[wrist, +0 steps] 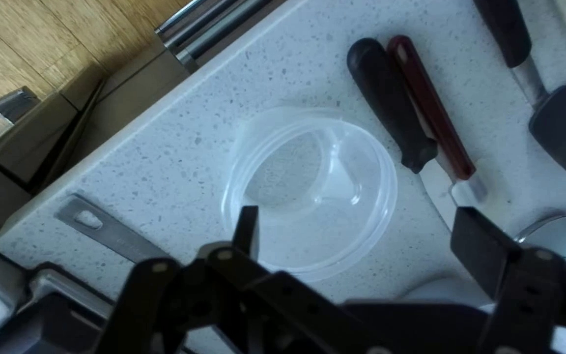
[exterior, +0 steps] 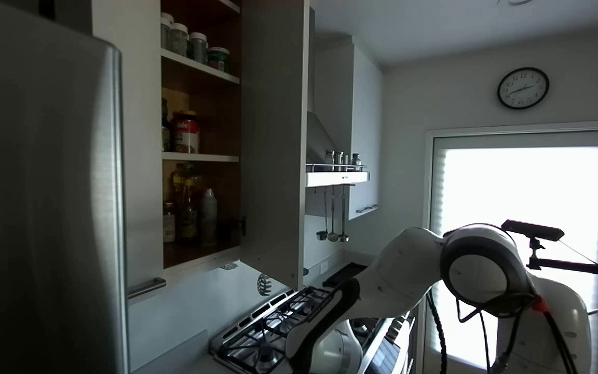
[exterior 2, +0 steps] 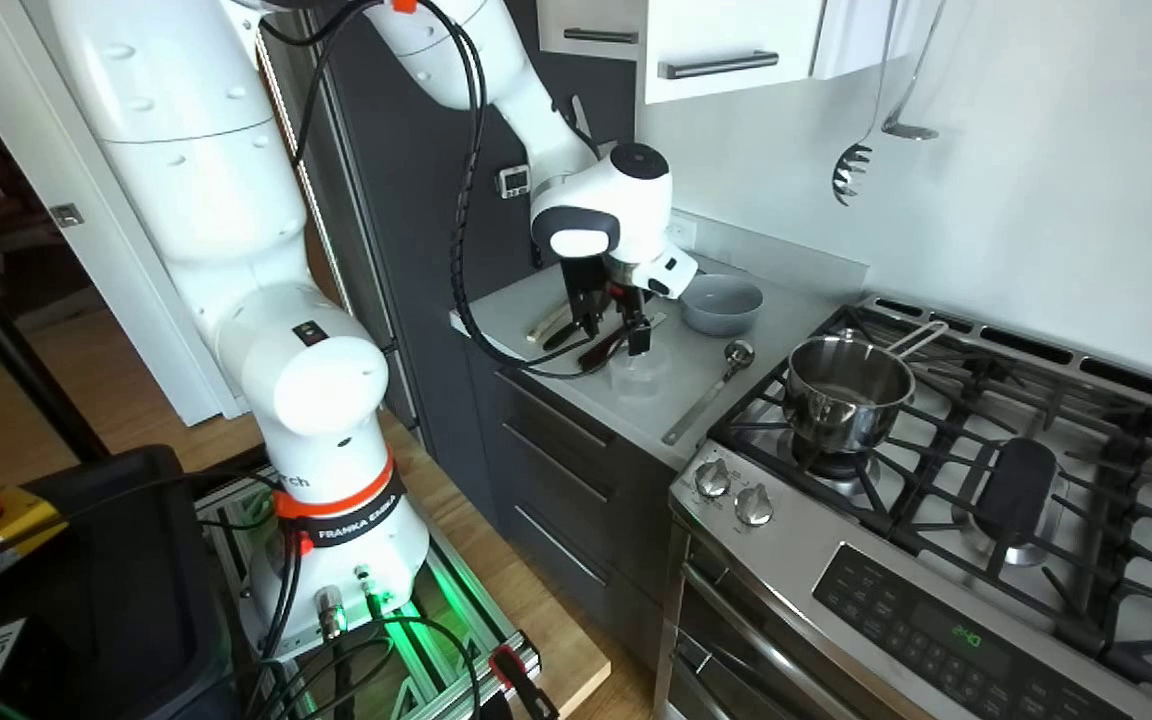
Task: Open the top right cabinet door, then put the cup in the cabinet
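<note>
The opening looks done, the cabinet door [exterior: 273, 135] standing ajar left of centre in an exterior view, but the jaws are spread and empty, the cup [wrist: 307, 195] mid-frame on the bench [wrist: 165, 162] in the wrist view, its move into the cabinet [exterior: 221, 124] yet to do.

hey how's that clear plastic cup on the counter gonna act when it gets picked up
The clear cup looks like thin plastic, with the speckled counter showing through, so it's probably light and may flex if squeezed. Glossy highlights suggest a smooth surface that could slip. Being round, it might roll if knocked over.
</note>
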Controlling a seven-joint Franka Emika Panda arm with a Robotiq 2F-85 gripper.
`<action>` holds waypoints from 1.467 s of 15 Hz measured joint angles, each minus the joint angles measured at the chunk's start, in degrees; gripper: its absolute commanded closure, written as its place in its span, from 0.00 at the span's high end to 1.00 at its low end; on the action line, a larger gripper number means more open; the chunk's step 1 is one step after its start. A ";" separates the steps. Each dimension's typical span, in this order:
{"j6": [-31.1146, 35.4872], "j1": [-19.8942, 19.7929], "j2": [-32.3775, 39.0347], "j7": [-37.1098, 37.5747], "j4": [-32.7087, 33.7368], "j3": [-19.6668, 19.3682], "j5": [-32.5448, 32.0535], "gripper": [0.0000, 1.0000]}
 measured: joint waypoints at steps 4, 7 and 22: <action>0.00 0.37 0.55 -1.40 0.93 0.01 1.54 1.00; 0.00 0.38 0.56 -1.46 0.95 0.01 1.57 1.00; 7.79 -3.19 8.28 26.99 0.27 0.78 -27.32 0.74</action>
